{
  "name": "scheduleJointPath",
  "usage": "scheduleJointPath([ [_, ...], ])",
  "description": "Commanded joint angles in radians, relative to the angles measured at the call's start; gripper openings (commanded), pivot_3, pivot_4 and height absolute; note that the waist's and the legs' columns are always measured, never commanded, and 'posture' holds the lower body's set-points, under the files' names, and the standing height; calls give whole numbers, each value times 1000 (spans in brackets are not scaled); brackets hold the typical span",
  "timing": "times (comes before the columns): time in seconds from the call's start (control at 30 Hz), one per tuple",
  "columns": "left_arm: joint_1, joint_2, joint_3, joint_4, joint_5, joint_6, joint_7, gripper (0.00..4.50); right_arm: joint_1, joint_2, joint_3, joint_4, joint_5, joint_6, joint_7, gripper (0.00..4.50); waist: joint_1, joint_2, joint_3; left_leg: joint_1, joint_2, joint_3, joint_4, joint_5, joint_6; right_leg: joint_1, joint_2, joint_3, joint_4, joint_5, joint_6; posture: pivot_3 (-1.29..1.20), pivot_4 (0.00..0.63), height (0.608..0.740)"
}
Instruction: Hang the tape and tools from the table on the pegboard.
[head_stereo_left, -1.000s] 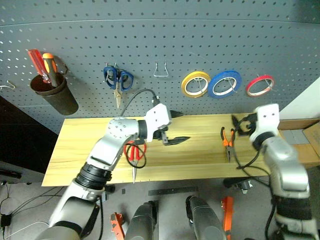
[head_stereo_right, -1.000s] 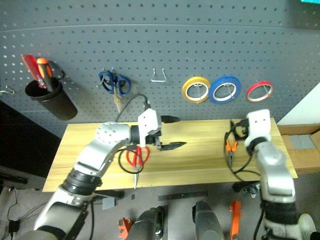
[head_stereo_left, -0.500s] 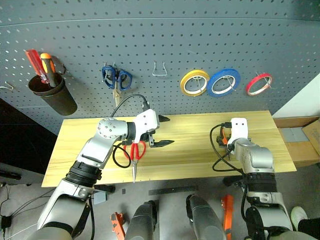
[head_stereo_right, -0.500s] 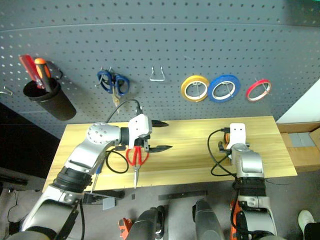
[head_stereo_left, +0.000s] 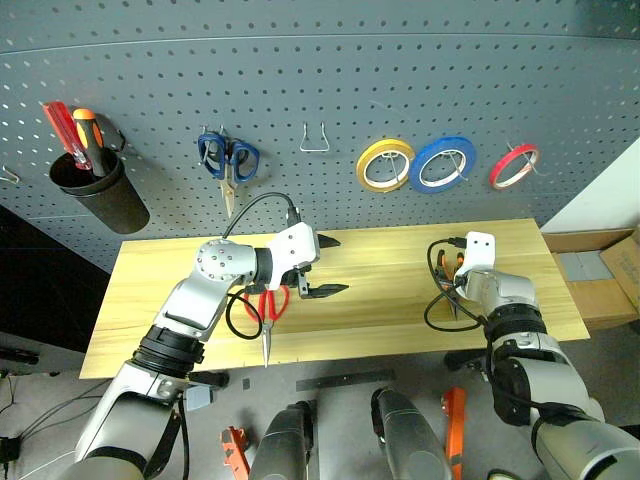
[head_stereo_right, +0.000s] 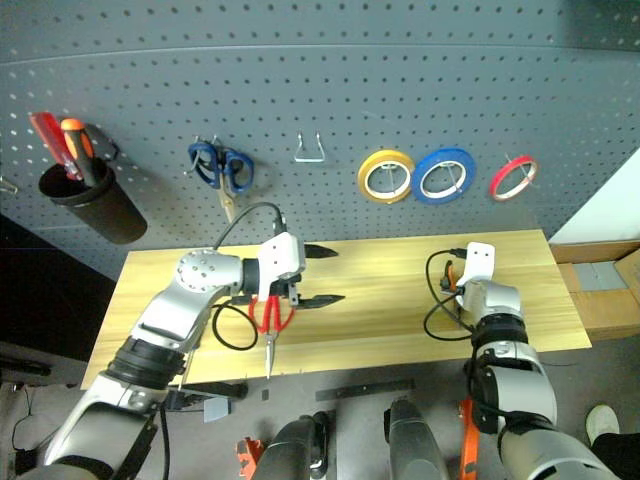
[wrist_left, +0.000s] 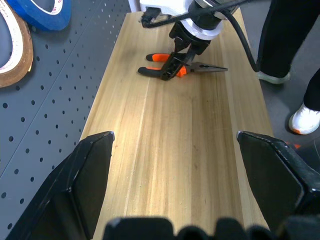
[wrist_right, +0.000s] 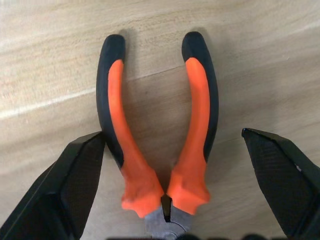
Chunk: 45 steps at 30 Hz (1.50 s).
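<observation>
**K:** Orange-and-black pliers (wrist_right: 157, 145) lie flat on the counter (head_stereo_left: 400, 300), near its right end. Right pincer (wrist_right: 165, 200) is spread wide, one finger either side of the handles; the left-hand finger (wrist_right: 75, 185) looks to be just touching one handle, the other stands clear. Nothing pinched.

**M:** Left pincer?

**K:** Left pincer (head_stereo_left: 322, 266) also spread wide, empty, hovering over the middle of the counter and pointing toward the robot's right. Touching nothing.

**M:** Pliers' axis?

**K:** In the left wrist view the long axis runs across the counter's depth: handles toward the pegboard (head_stereo_left: 320, 90), nose toward the front edge. Handles are splayed apart.

**M:** Containers?

**K:** One black cup (head_stereo_left: 100, 195) hung on the pegboard at far left. It holds a red-handled screwdriver (head_stereo_left: 58, 122) and an orange-handled screwdriver (head_stereo_left: 85, 130), handles up.

**M:** Other task items?

**K:** Red scissors (head_stereo_left: 268, 318) on the counter just under the left forearm, blades pointing at the front edge. Red tape (head_stereo_left: 514, 165) already on the pegboard, rightmost after the yellow roll (head_stereo_left: 385, 165) and blue roll (head_stereo_left: 443, 165). Blue scissors (head_stereo_left: 228, 160) hang left of a bare metal hook (head_stereo_left: 316, 138).
</observation>
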Motion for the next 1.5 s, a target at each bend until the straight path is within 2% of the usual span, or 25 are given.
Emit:
scheduleJointPath([
  [0.03,16,3,29,-59,-17,17,7,4250,-1,-9,-18,75,18,-24,3,3882,0,0,0,0,0,0,0,0,0,0,0,0,0,0,0,-156,259,740],
  [0.17,36,6,51,-71,-27,39,19,4250,-1,-5,14,67,13,-38,21,2597,0,0,0,1,0,0,0,0,0,1,0,0,0,0,0,-159,257,740],
  [0.37,56,3,85,-80,-42,64,39,4250,43,18,71,-65,-2,-21,33,2578,0,0,0,1,0,0,0,0,0,1,0,0,0,1,0,-158,250,740],
  [0.47,67,-1,120,-90,-60,89,71,4250,113,35,120,-281,-7,44,45,2578,0,0,0,1,0,0,0,0,0,0,0,0,1,1,0,-158,247,740],
  [0.57,103,6,171,-120,-89,122,100,4250,220,57,189,-625,-4,163,57,2578,1,0,-1,-1,0,0,0,0,0,-3,0,0,2,1,0,-158,246,740],
  [0.73,177,34,231,-173,-111,163,131,4250,337,96,280,-1044,-7,331,44,2578,-1,0,-1,-10,0,3,2,1,-1,-17,0,4,12,1,0,-163,239,740],
  [0.9,231,46,301,-226,-152,213,179,4250,349,112,401,-1321,-4,380,69,2578,0,0,-1,-9,1,1,2,3,-3,-17,0,2,13,2,-3,-151,234,740],
  [1.0,246,39,353,-257,-190,249,214,4250,306,145,466,-1420,-1,363,83,2578,0,-2,-2,-9,1,0,2,5,-4,-17,1,1,13,3,-3,-139,228,740],
  [1.13,246,24,423,-293,-248,299,274,4250,179,194,486,-1417,-22,267,87,2578,1,-3,-3,-9,1,0,2,6,-5,-18,1,1,13,5,-5,-121,221,740],
  [1.37,230,-1,496,-319,-303,346,382,4250,-140,330,428,-1104,-15,-37,78,2578,5,-8,-6,-9,1,-2,1,8,-7,-18,1,-1,13,7,-6,-90,211,740],
  [1.5,209,-10,496,-337,-323,364,417,4250,-243,375,419,-919,-28,-205,86,2578,9,-9,-7,-9,1,-2,1,8,-7,-18,0,-1,12,7,-6,-80,212,740],
])
